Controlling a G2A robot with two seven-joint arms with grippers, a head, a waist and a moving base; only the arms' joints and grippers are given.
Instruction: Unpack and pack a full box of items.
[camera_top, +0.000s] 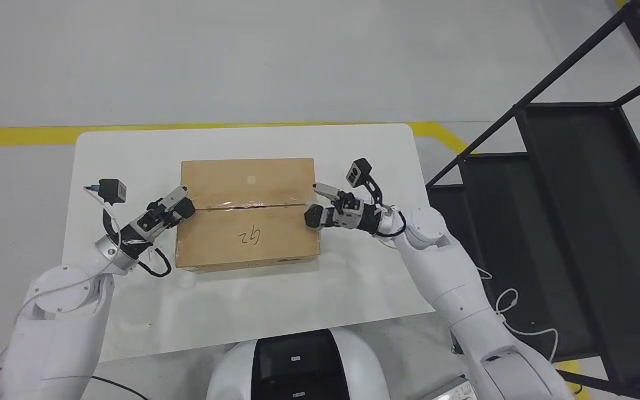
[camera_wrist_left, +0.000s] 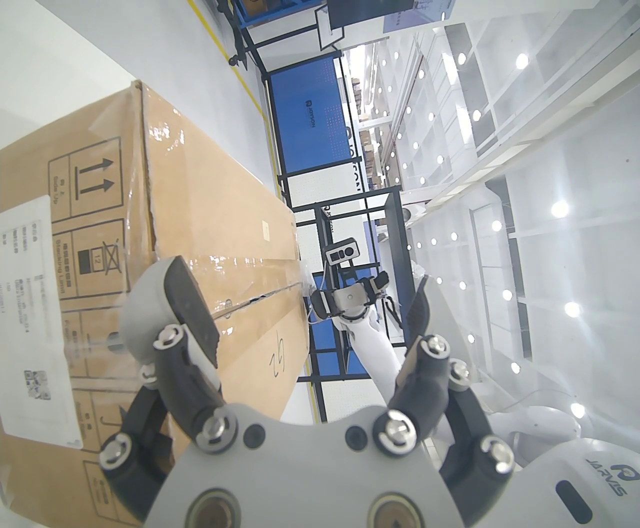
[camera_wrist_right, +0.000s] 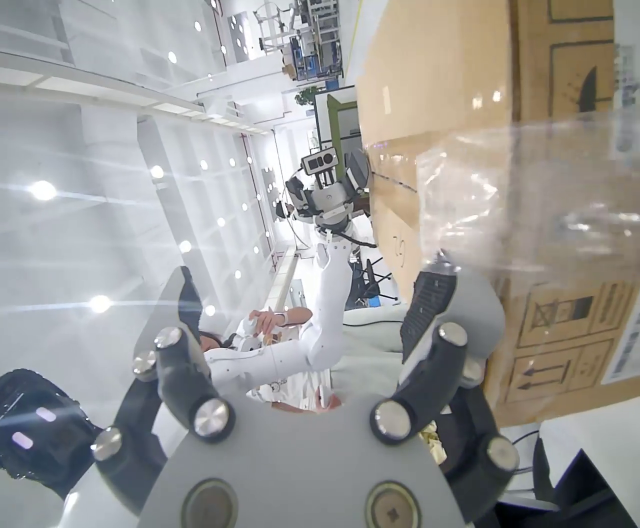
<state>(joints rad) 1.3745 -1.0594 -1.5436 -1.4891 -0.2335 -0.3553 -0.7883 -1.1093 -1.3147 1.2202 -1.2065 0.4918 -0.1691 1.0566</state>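
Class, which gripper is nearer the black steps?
Right. The right gripper is at the end of the box facing the steps; the left gripper is at the far end.

Resting on the surface (camera_top: 120, 160) between the left fingers (camera_top: 182, 204) and the right fingers (camera_top: 312, 216): box (camera_top: 248, 212), one end beside each.

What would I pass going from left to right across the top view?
left gripper → cardboard box → right gripper → black metal steps beside the table
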